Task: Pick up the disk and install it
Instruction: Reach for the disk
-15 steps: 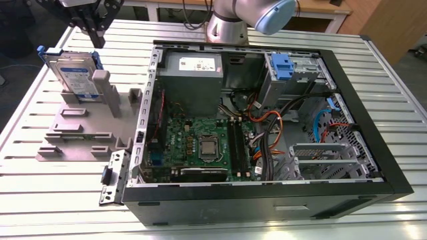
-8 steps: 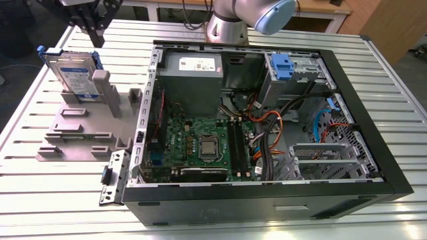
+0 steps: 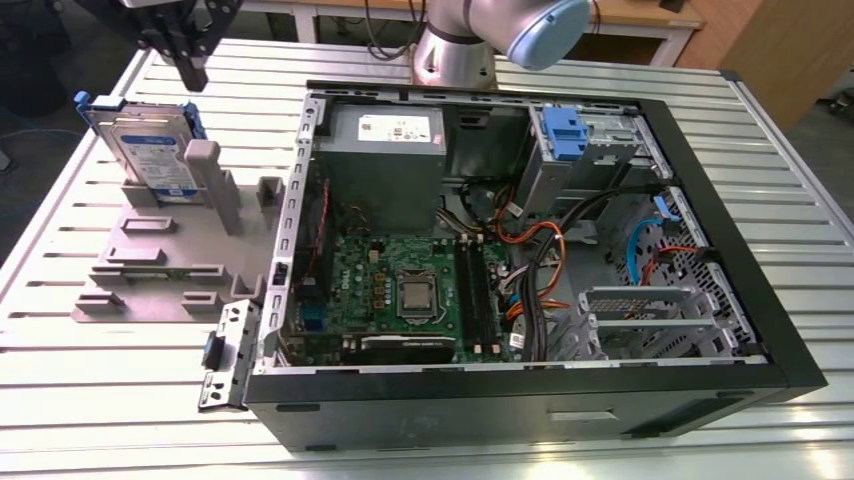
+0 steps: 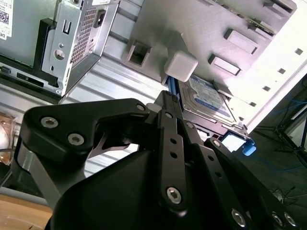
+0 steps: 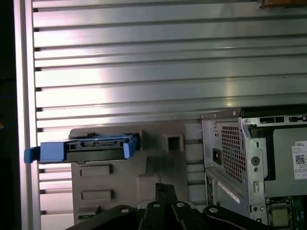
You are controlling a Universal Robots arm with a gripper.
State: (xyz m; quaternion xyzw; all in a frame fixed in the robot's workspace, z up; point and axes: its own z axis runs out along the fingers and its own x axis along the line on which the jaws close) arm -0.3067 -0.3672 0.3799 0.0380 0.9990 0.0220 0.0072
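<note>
One open computer case (image 3: pixel 507 405) takes the table's (image 3: pixel 107 400) near edge in the exterior view. Behind it, toward the far corner on the exterior view's left, the disk (image 3: pixel 144 150) stands upright in a grey stand (image 3: pixel 160 255), seen edge-on in the first wrist view. The fingers (image 3: pixel 196 72), together and empty, hang just above the disk without touching it.

The disk (image 3: pixel 150 150) is silver with a white-and-blue label and blue rail, the stand (image 3: pixel 160 262) plain grey, the worktop (image 3: pixel 107 400) striped silver, the computer case (image 3: pixel 534 405) black around a green motherboard (image 3: pixel 400 290), the pincer (image 3: pixel 195 72) black.
</note>
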